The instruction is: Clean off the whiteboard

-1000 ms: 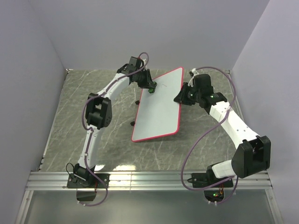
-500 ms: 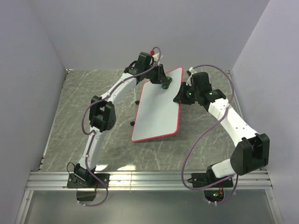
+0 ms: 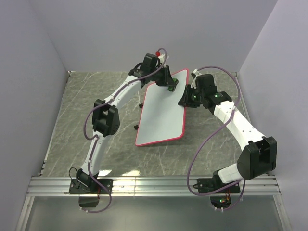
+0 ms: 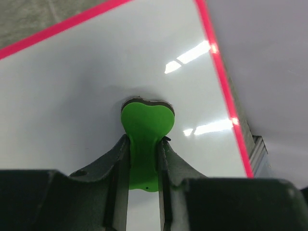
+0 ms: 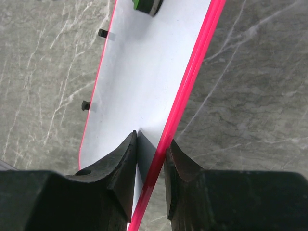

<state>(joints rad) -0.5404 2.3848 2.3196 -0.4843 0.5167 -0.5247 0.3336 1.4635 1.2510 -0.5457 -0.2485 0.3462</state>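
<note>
– Whiteboard (image 3: 163, 113) position, to begin with?
– It is held up at a tilt in the middle of the top view over the marbled grey table (image 3: 72, 110), running from lower left to upper right, with its pink rim all round. Two small black clips (image 5: 102, 32) show along its left edge in the right wrist view.

– And the arms?
– The left gripper (image 4: 143, 140) has its fingers pressed tight on the stem of a green eraser (image 4: 147, 118), and the eraser's pad sits flat on the board near the far right corner, at the upper right of the board in the top view. The right gripper (image 5: 151, 139) straddles the right-hand rim, one finger over the white surface and one over the table. The fingers stand slightly parted, and they hold the rim between them.

– How much writing is left?
– None shows. Every bare part of the board reads plain white in all three views. Only the patch under the eraser and the left arm is hidden.

– So, nearly finished?
– That is the likely judgement. What remains is probably clearing that last corner, then lifting the eraser off.
</note>
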